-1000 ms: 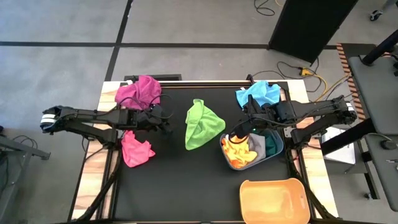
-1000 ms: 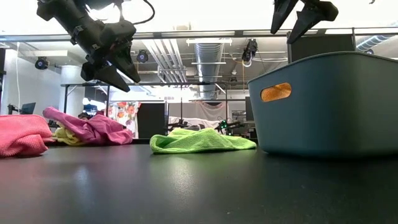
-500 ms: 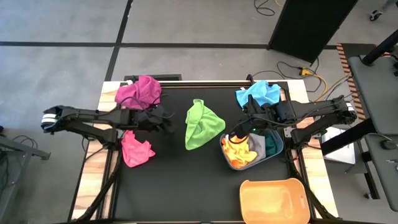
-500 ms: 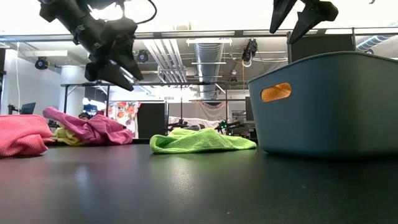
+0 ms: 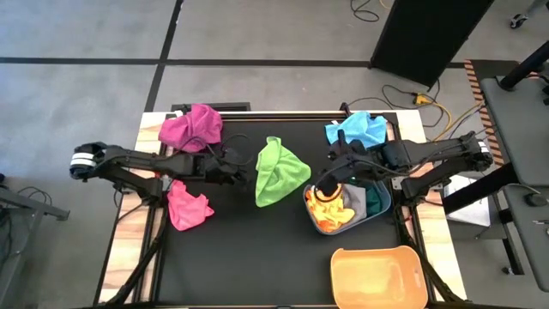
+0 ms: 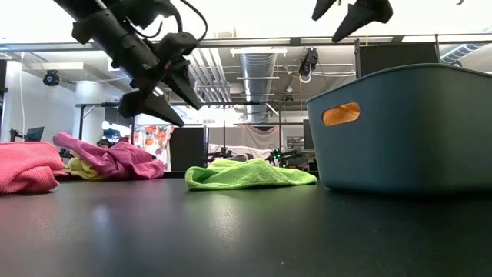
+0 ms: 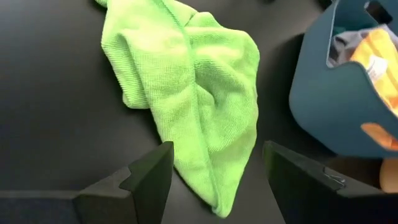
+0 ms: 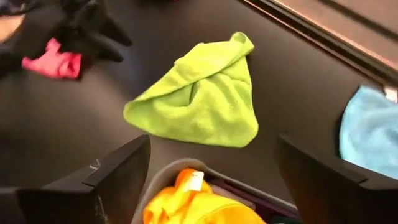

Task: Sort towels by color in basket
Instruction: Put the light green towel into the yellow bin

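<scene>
Just beside lime towel [image 5: 278, 174] | left hand [image 5: 243, 172] raised, open, empty

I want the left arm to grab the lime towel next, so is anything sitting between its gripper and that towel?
Nothing visible does. The left gripper, fingers open, hangs above bare black tabletop just beside the lime towel; its wrist view shows the towel straight ahead, unobstructed.

Left claw [image 6: 175, 96] open above desk [image 6: 231, 231], near lime towel [image 6: 250, 174]. Teal basket [image 6: 407, 131] at right; pink towel [image 6: 27, 167] far left.
</scene>
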Action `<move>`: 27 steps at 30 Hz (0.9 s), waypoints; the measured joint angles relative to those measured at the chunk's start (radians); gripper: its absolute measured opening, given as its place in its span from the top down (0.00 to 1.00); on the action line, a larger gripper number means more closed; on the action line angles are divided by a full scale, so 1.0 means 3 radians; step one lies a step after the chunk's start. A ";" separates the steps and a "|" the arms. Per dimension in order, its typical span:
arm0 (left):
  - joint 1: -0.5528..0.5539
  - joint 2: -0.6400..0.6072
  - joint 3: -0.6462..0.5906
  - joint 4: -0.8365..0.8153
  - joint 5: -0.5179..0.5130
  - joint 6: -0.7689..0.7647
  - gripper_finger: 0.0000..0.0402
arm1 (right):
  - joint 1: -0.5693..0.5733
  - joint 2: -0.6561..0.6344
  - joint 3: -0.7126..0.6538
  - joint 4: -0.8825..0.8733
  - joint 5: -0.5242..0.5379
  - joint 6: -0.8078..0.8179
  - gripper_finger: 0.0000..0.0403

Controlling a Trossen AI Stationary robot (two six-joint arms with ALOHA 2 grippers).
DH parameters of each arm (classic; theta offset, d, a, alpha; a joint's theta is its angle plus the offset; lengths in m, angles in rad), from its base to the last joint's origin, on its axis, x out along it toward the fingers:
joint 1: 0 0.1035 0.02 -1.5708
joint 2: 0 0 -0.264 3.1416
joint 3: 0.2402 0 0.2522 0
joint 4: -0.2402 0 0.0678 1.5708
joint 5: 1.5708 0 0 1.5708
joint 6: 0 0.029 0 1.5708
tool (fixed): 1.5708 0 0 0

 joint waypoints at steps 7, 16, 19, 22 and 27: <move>-0.0017 0.0335 0.0000 0.0415 0.0047 -0.0219 0.42 | 0.0135 -0.0185 -0.0043 -0.0168 0.0233 -0.0067 0.16; -0.0024 0.0886 0.0167 0.0697 -0.0076 -0.0295 0.42 | 0.0183 -0.0242 -0.0086 -0.0342 0.0502 -0.0013 0.19; 0.0012 0.1180 0.0431 0.0601 -0.0211 -0.0260 0.42 | 0.0239 -0.0242 -0.0086 -0.0338 0.0509 -0.0069 0.20; 0.0120 0.1465 0.0756 0.0315 -0.0242 -0.0273 0.42 | 0.0311 -0.0242 -0.0089 -0.0386 0.0665 -0.0004 0.22; 0.0291 0.1854 0.1167 -0.0208 -0.0243 -0.0302 0.42 | 0.0484 -0.0243 -0.0092 -0.0656 0.0936 0.0286 0.23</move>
